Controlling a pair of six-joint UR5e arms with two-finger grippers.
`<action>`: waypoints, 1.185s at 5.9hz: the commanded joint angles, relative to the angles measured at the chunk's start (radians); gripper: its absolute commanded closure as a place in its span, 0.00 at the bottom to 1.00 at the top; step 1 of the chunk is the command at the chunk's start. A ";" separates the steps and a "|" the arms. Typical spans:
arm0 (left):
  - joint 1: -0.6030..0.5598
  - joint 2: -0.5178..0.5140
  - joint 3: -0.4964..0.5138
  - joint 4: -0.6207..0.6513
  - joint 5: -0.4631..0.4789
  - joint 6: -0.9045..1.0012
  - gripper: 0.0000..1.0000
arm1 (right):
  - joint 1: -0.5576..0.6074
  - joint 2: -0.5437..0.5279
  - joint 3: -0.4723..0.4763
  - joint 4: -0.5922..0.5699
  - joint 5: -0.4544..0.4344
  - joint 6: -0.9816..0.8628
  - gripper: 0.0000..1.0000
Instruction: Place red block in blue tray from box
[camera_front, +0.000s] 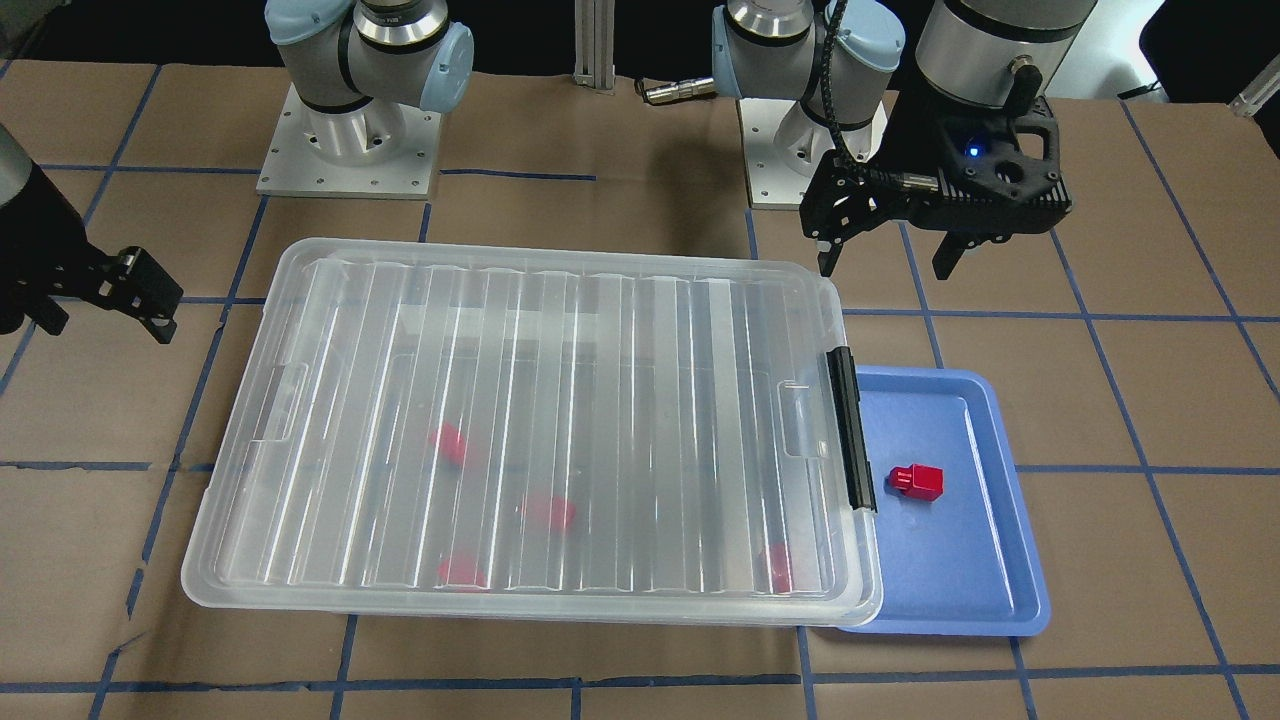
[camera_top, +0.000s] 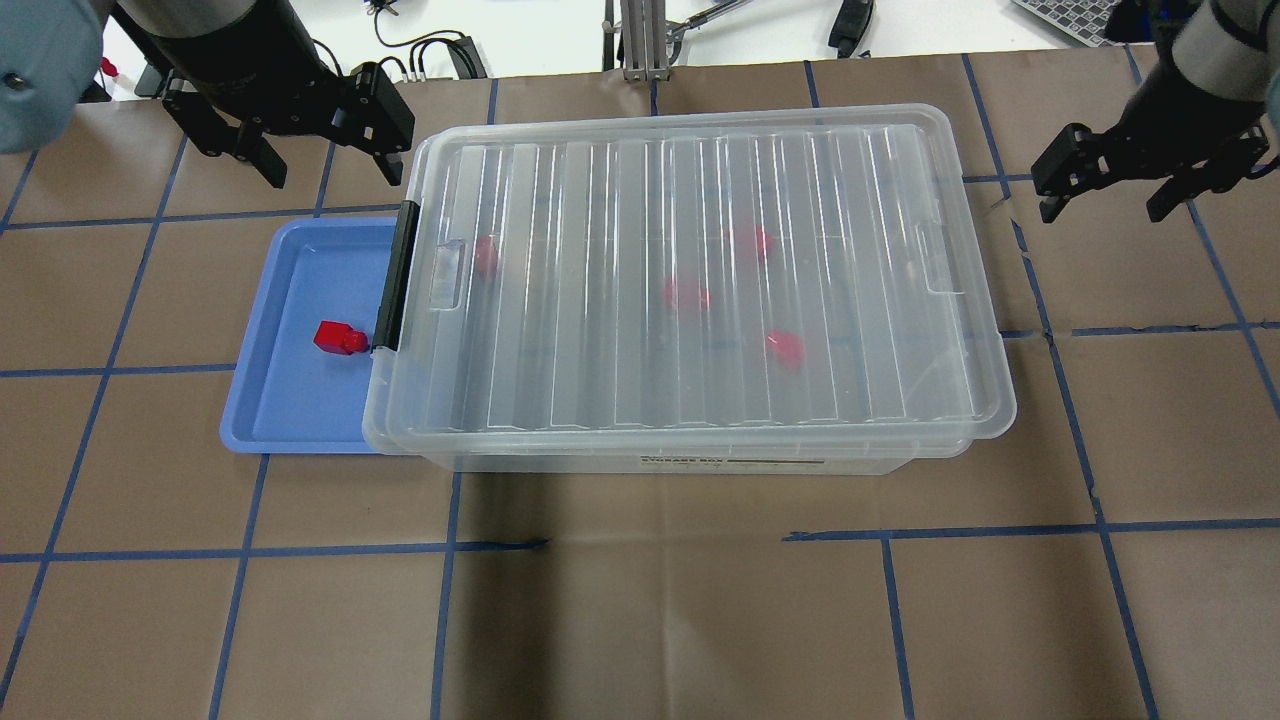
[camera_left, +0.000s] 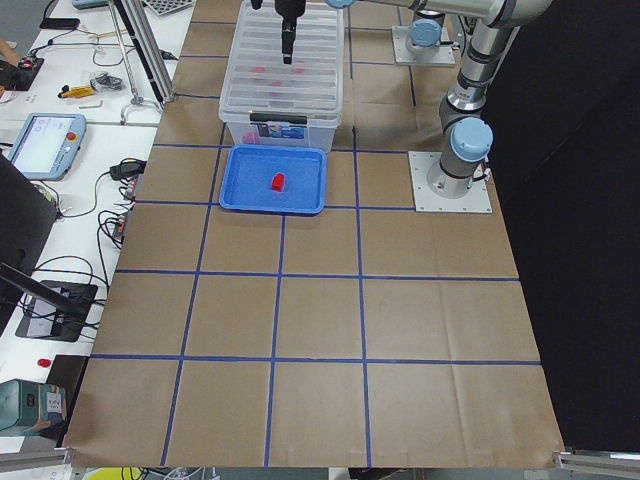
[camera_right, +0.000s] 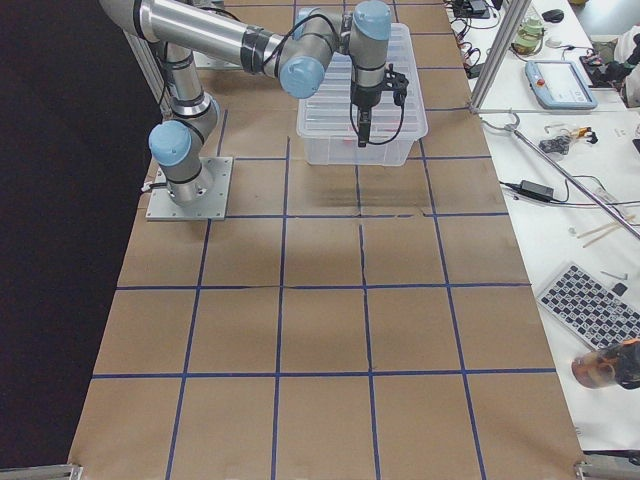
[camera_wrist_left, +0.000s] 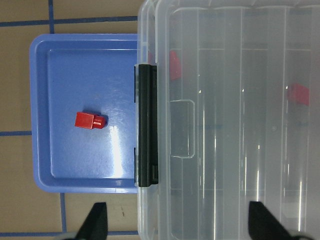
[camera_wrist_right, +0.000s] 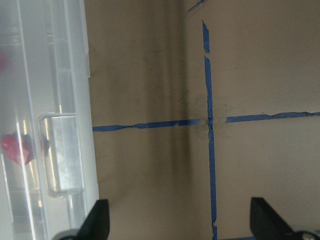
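Note:
One red block (camera_front: 918, 482) lies in the blue tray (camera_front: 985, 580), seen also in the overhead view (camera_top: 338, 338) and the left wrist view (camera_wrist_left: 90, 120). The clear box (camera_top: 690, 280) stands beside the tray with its ribbed lid shut and black latch bar (camera_top: 397, 278) at the tray end. Several red blocks (camera_top: 687, 296) show blurred through the lid. My left gripper (camera_top: 325, 165) is open and empty, raised beyond the tray's far edge. My right gripper (camera_top: 1105, 205) is open and empty, raised off the box's other end.
The table is brown paper with blue tape lines (camera_top: 250, 550). The box overlaps the tray's inner edge (camera_front: 868, 600). Both arm bases (camera_front: 350, 140) stand at the robot's side of the table. Cables and gear lie past the far edge (camera_top: 430, 50).

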 joint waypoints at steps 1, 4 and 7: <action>0.002 -0.002 0.000 0.000 0.006 0.006 0.02 | 0.063 -0.014 -0.119 0.173 0.007 0.061 0.00; 0.002 0.001 -0.003 0.000 0.004 0.007 0.02 | 0.257 0.006 -0.207 0.265 0.000 0.308 0.00; 0.002 0.003 -0.009 0.002 0.004 0.009 0.02 | 0.299 0.009 -0.206 0.268 0.006 0.333 0.00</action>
